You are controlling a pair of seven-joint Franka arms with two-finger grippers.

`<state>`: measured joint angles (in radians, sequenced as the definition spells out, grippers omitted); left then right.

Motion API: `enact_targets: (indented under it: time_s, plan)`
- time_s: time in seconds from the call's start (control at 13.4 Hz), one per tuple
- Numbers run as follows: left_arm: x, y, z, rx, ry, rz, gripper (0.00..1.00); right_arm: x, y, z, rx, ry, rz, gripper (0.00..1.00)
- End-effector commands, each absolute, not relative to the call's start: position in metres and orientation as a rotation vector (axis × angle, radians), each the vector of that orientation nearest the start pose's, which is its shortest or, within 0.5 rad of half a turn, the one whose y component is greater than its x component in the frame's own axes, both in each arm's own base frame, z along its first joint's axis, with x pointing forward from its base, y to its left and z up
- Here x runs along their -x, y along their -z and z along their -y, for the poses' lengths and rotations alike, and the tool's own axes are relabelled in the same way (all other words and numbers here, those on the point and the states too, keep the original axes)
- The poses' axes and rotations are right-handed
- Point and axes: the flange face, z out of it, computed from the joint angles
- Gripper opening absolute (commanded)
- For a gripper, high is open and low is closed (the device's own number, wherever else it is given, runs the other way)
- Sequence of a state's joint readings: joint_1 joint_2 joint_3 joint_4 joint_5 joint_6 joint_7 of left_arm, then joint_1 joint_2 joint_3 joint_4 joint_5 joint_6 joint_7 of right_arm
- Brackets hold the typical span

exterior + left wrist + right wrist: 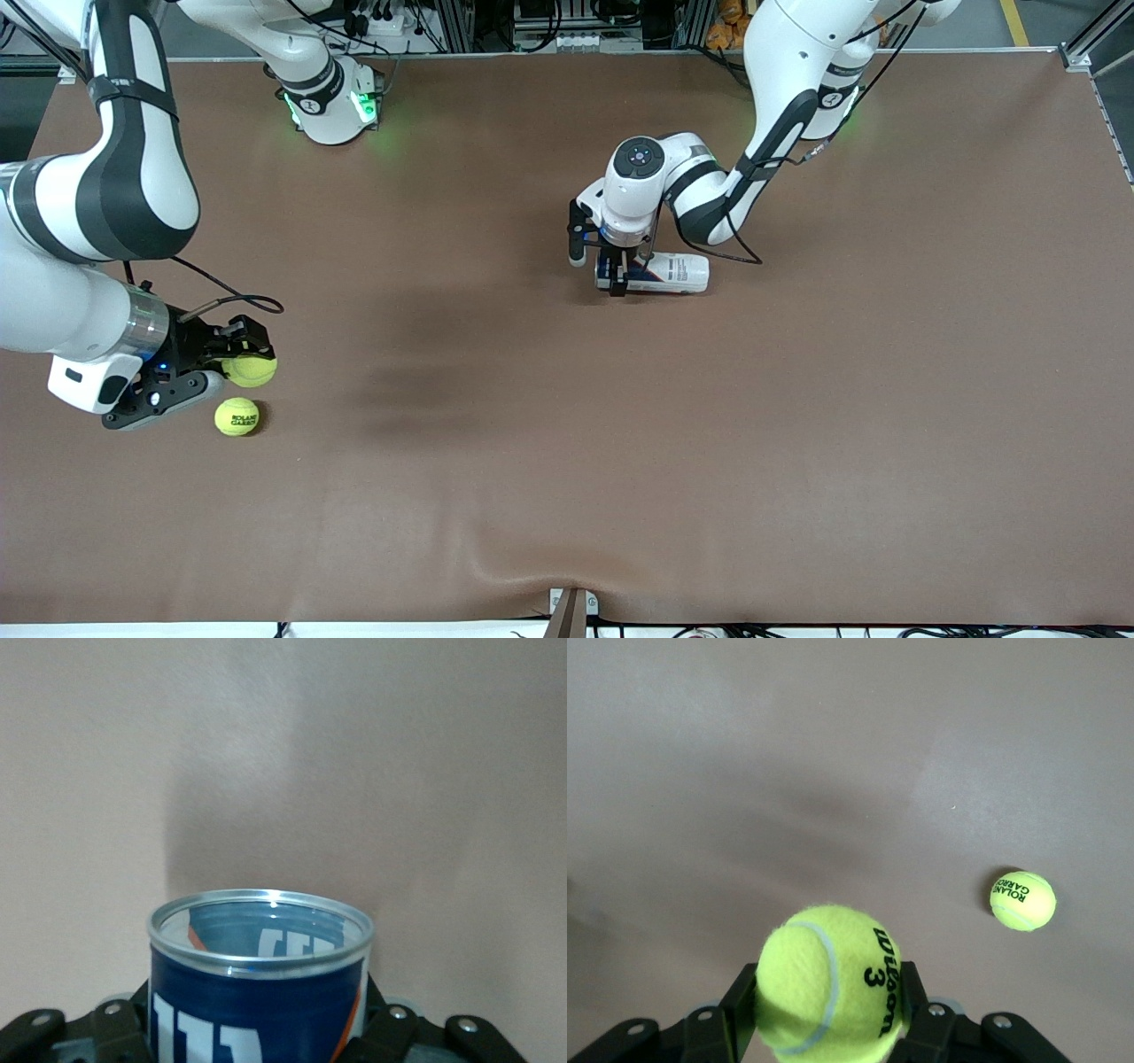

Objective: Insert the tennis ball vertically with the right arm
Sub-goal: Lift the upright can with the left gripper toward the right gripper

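At the right arm's end of the table, we see the right gripper [239, 350] clenched on a tennis ball [251, 369], its two fingers pressing opposite sides of the ball so that the printed number three faces the wrist camera [833, 985]. We judge the ball is lifted off the brown table [567, 461], since the right wrist view shows the cloth well below it. A second tennis ball [237, 416] lies loose on the table just beside the gripper and nearer the front camera, untouched. Toward the middle of the table, the left gripper [617, 282] has its open fingers around a blue and white tennis ball can [669, 273] close to its open end; the can lies on its side on the cloth, and the left wrist view looks over its silver rim [260, 926] into an interior that shows no ball. We take it the left arm is there to raise the can and stand it mouth upward, so the ball can be lowered in from above; that is our reading of the task, not something shown. Ball and can are well apart, so insertion has not yet begun.
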<state>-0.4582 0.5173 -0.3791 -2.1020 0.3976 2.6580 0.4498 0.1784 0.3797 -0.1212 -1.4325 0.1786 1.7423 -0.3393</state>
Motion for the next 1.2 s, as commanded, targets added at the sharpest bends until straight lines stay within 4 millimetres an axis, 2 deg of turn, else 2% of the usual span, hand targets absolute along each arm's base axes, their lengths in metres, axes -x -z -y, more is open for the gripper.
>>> enact_targets:
  time_s: [0.0, 0.3, 0.6, 0.82, 1.12]
  plan:
    - [-0.397, -0.218, 0.451, 2.217, 0.231, -2.206, 0.79, -0.659, -0.481, -0.064, 2.927, -0.066, 0.546, 0.20]
    - [-0.417, -0.251, 0.472, 2.292, 0.340, -2.119, 0.79, -0.659, -0.481, -0.065, 2.927, -0.066, 0.546, 0.20]
    - [-0.425, -0.278, 0.496, 2.442, 0.447, -1.971, 0.79, -0.659, -0.481, -0.064, 2.927, -0.066, 0.546, 0.20]
    - [-0.411, -0.295, 0.522, 2.594, 0.503, -1.820, 0.80, -0.659, -0.481, -0.065, 2.927, -0.066, 0.546, 0.20]
    - [-0.405, -0.314, 0.546, 2.714, 0.571, -1.684, 0.80, -0.659, -0.481, -0.065, 2.927, -0.066, 0.546, 0.20]
